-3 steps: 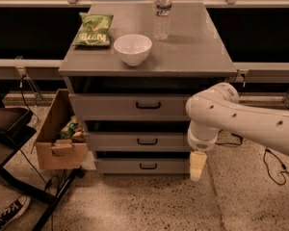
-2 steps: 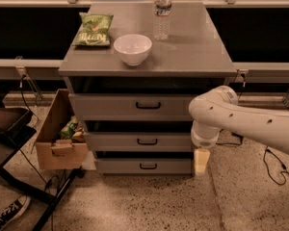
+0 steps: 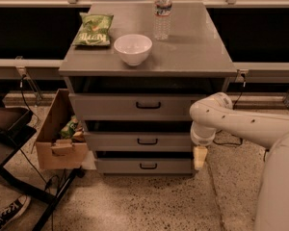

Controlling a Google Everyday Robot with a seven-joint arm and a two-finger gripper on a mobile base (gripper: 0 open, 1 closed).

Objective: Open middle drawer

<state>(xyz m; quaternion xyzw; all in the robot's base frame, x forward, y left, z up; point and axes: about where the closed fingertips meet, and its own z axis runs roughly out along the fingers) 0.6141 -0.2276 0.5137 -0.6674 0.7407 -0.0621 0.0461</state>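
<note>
The middle drawer is the grey mid-height front with a small black centre handle, set between a taller top drawer and a smaller bottom drawer. All three fronts stick out a little from the cabinet. My gripper hangs at the end of the white arm, just off the cabinet's right front corner, level with the gap between the middle and bottom drawers. It is to the right of the middle handle and holds nothing that I can see.
On the cabinet top stand a white bowl, a green chip bag and a water bottle. A cardboard box with items sits at the cabinet's left. A dark stand and a shoe are at the far left.
The arm and gripper have moved down a little, with the gripper still by the cabinet's right front corner. The drawers have not moved.
</note>
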